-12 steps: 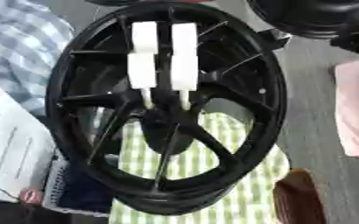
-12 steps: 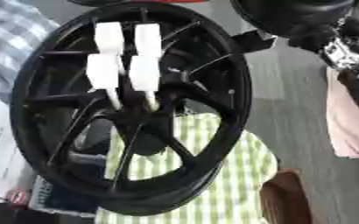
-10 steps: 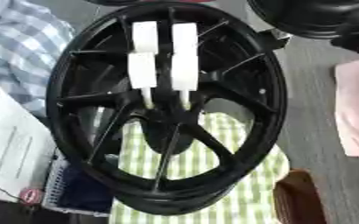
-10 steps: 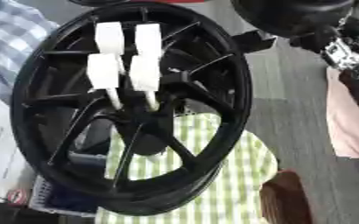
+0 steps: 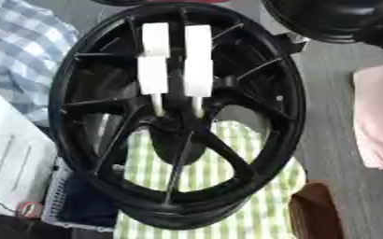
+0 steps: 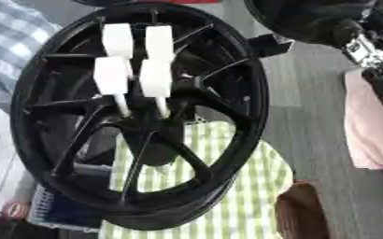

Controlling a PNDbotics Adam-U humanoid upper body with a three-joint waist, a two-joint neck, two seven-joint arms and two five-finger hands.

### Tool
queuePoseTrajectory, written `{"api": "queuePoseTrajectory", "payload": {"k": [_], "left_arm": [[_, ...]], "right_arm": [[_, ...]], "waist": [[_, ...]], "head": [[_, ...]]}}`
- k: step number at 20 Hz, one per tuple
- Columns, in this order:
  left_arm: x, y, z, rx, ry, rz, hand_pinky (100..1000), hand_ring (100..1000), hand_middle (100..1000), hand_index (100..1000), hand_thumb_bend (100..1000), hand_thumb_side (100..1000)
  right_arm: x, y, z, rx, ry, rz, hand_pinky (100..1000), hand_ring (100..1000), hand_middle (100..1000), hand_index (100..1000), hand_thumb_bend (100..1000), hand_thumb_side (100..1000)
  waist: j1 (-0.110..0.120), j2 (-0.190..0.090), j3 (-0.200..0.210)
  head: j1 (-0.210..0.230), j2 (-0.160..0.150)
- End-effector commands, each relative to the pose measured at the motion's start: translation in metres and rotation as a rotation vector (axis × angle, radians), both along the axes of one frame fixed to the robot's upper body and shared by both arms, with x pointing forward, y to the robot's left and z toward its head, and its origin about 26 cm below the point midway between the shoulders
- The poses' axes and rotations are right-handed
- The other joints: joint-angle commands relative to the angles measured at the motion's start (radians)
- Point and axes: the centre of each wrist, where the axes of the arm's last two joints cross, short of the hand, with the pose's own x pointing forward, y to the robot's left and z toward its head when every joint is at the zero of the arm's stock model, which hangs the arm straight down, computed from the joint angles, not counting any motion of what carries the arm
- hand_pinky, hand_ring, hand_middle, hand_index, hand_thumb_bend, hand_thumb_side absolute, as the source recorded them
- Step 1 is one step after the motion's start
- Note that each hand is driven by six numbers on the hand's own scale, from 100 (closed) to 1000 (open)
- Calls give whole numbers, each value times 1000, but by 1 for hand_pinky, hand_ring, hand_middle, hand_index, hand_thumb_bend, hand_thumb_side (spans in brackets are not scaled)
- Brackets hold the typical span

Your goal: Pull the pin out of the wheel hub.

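The right hand (image 6: pixel 309 21) is only a dark shape above and right of the wheel hub (image 5: pixel 286 116), apart from it; whether it is open or closed I cannot tell. The white pins (image 5: pixel 196 77) sit with their thin stems in the hub's centre. Their broad heads point up toward the rim, probably so that a hand can take them easily.

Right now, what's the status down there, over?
Right hand in view. Four white pins seated in black wheel hub. Wheel over green checked cloth. Nothing blocking pins.
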Motion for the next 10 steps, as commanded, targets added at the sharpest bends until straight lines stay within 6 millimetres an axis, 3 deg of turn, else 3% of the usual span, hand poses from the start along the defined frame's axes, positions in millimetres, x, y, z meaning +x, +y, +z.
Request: {"api": "queuePoseTrajectory", "payload": {"k": [1,5,10], "left_arm": [[-2,2,8,40,-14,-7,719,646,622,786,100,768],[-2,2,8,50,-6,-14,719,646,622,786,100,767],[-1,1,9,60,-4,-26,719,646,623,786,100,765]], "right_arm": [[-4,1,24,-163,-97,40,921,798,744,814,100,495],[-4,4,47,-354,-203,91,903,802,749,818,149,463],[-8,10,74,-595,-325,148,897,810,757,825,198,487]], "waist": [[-2,-24,1],[-8,-31,3],[-13,-38,11]], "head": [[-7,6],[-15,9],[-28,12]]}}
